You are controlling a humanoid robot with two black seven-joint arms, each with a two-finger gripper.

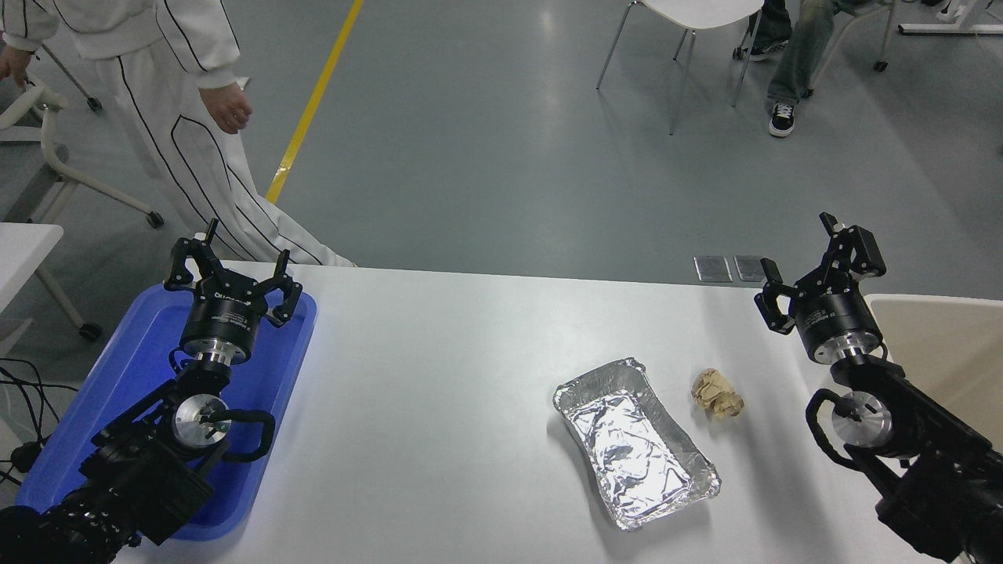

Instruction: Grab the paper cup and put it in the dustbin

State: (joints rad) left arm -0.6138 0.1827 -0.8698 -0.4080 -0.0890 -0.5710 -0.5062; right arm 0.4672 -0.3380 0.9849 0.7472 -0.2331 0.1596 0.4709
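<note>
Head view: right tool [799, 262] raised at the right edge of the frame, fingers spread wide, holding nothing, just left of the dustbin [936, 345]. Paper cup not seen anywhere on the surface [439, 407]. Left tool [227, 270] parked at lower left over the blue tray [290, 360], fingers also spread, empty. Foil tray [635, 442] and crumpled paper ball [717, 393] lie at centre right, near each other, not touching.

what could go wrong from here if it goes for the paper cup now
No paper cup shows on the table; only a crumpled paper ball and a foil tray lie near the open right end effector, so it might grab the wrong thing. The dustbin sits close beside that arm, risking a bump.
</note>
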